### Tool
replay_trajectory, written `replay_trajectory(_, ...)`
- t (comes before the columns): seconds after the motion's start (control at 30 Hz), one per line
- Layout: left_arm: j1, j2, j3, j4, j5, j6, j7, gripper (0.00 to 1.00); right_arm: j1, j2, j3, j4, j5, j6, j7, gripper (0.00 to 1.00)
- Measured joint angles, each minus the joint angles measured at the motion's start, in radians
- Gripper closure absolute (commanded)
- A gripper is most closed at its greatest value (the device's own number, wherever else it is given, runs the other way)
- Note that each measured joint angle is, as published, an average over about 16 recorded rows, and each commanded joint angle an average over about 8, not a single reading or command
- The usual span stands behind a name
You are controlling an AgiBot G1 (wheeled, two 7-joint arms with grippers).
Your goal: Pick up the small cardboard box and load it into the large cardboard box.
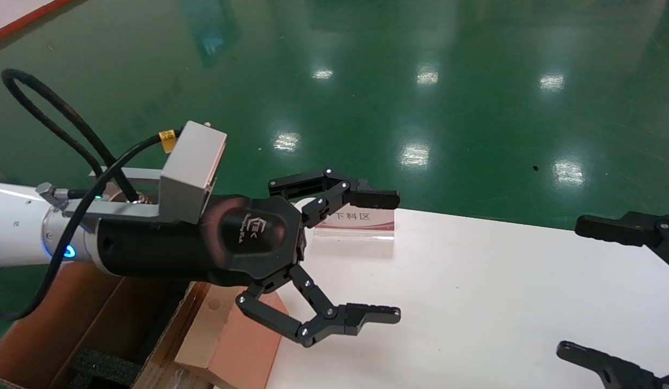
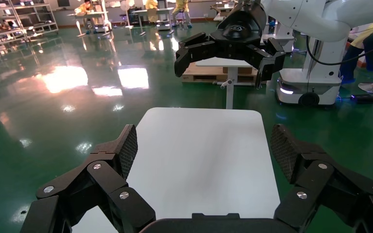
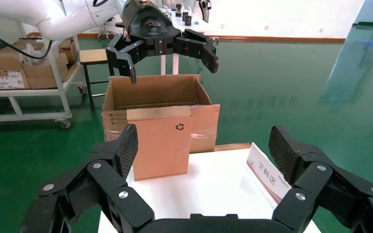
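One small cardboard box (image 3: 159, 141) beneath left end effector (image 1: 377, 256)

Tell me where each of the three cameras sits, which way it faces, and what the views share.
Head view: on the head, looking down at the white table; open left gripper central, right gripper at the edge.
Left wrist view: faces across the table toward the right gripper.
Right wrist view: faces the small cardboard box leaning on the large cardboard box, left gripper above.
Shared: table, both grippers.
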Motion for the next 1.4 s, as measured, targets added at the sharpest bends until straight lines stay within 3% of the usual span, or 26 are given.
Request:
replay_trajectory(0.5, 0.0, -0.004, 0.004, 0.0, 0.01, -0.006, -0.009, 0.0, 0.0, 0.0, 0.0, 0.0, 0.0, 0.0, 0.0, 0.0)
replay_trajectory(0.77, -0.021, -0.034, 0.036, -0.023, 0.096, -0.038, -0.073, 0.0, 0.0, 0.0, -0.001, -0.001, 0.0, 0.0, 0.0, 0.0)
replay_trajectory(1.03, -0.125, -0.069, 0.129, -0.058, 0.319, -0.048, -0.259, 0.0, 0.001, 0.0, -0.001, -0.001, 0.001, 0.0, -0.001, 0.0)
replay_trajectory(1.4, -0.38, -0.036, 0.315, -0.071, 0.626, 0.042, -0.614, 0.0, 0.001, 0.0, -0.002, -0.001, 0.001, 0.0, -0.001, 0.0)
